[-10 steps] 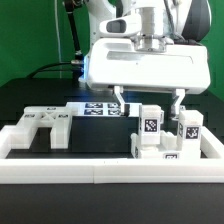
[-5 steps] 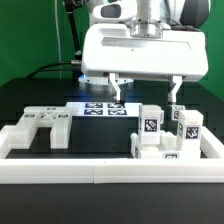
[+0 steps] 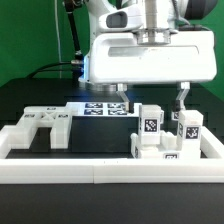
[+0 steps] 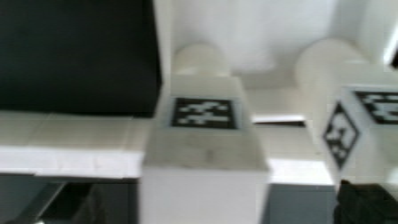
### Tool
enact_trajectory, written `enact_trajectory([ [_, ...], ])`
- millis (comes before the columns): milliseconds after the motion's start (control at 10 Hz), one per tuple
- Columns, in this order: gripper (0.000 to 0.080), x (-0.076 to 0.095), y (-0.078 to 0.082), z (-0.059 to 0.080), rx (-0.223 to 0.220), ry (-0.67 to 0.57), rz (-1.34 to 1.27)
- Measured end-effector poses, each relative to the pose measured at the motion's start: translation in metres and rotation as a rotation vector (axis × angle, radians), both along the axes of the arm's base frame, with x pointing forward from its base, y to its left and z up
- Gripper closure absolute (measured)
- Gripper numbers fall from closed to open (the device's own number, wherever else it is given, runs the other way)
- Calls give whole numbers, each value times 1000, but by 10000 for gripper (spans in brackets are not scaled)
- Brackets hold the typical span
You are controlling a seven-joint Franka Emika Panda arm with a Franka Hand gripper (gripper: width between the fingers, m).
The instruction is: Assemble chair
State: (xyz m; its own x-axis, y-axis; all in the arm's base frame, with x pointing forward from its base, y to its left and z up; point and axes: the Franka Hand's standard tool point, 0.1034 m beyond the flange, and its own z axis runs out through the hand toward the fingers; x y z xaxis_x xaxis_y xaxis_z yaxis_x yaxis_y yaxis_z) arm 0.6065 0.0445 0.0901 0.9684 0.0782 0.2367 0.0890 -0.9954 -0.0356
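Exterior view: chair parts (image 3: 42, 124) on blk tabletop (image 3: 25, 100), green bkgd (image 3: 30, 40)

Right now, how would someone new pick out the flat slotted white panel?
Follow the long white border rail along the front of the black table to the exterior view's left corner. The matte white slotted plastic panel lies flat just behind it. Unlike the upright white blocks at that view's right, it is low, wide and notched.
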Motion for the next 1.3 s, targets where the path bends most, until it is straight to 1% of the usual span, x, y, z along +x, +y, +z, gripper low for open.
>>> enact_trajectory([
  [200, 151, 0, -2, -1, 14, 82, 1],
  [400, 151, 2, -8, -1, 12, 76, -4],
  [900, 151, 1, -15, -3, 9, 74, -14],
  [1100, 411, 3, -15, -5, 4, 65, -5],
  [1200, 411, 3, -15, -5, 4, 65, -5],
  [1300, 511, 3, -15, -5, 6, 65, -13],
])
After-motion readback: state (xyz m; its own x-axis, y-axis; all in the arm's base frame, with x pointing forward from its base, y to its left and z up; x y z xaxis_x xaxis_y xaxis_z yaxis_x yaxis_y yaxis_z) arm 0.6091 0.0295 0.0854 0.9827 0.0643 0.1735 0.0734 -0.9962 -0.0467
